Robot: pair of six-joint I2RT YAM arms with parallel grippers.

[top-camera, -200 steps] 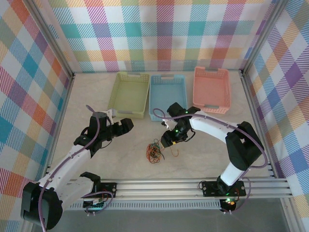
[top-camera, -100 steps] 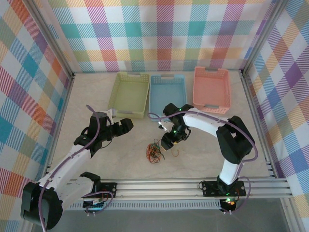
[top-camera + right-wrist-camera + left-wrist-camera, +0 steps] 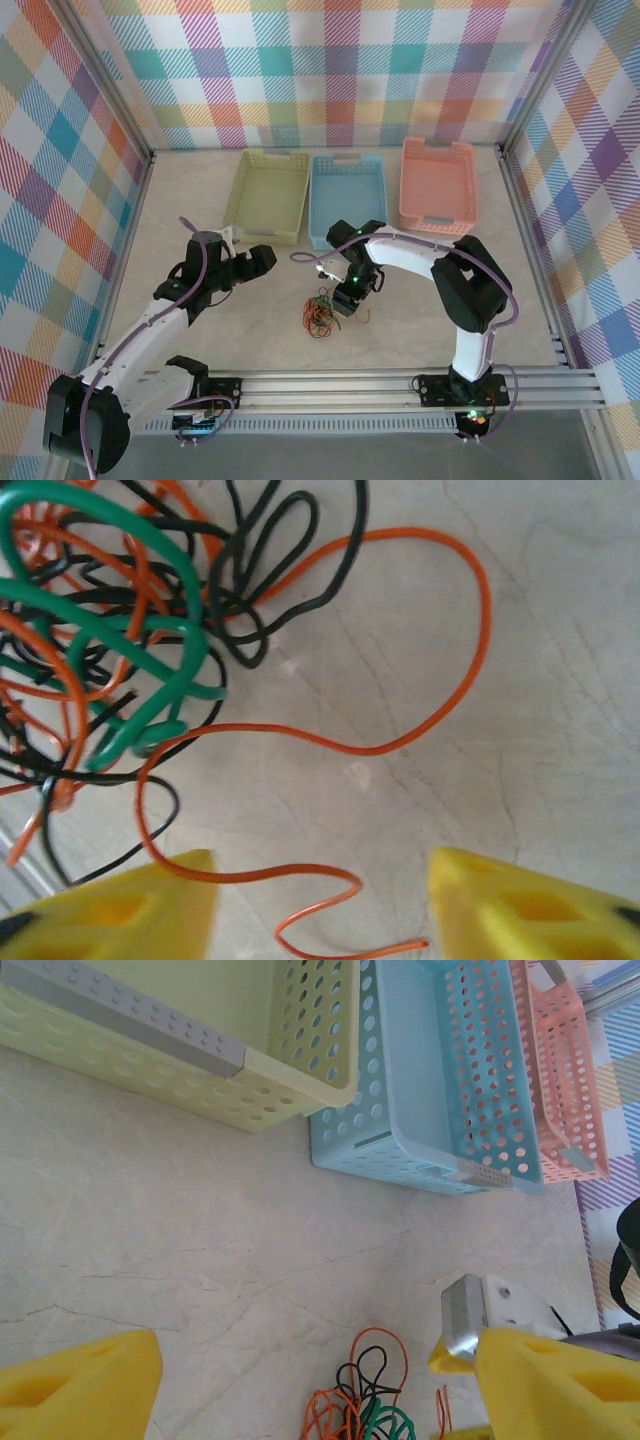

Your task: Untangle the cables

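- Bending low at the wrist, the right arm puts the right claw (image 3: 343, 303) just beside the cables (image 3: 320, 313); its fingers stand apart, gripping nothing, with a loose orange strand on the desk (image 3: 260, 325) between them.
- The left arm reaches forward, and the left claw (image 3: 262, 260) is spread wide and empty, apart from the tangle.
- There is one tangle in orange, black and green.
- There are three baskets: yellow-green (image 3: 262, 220), blue (image 3: 318, 205) and pink (image 3: 437, 222).

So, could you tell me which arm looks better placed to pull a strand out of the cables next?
Right, I'd say. The right gripper sits low beside the cables, open fingers straddling a loose orange strand on the table. The left gripper hangs open farther off, nearer the yellow-green basket.
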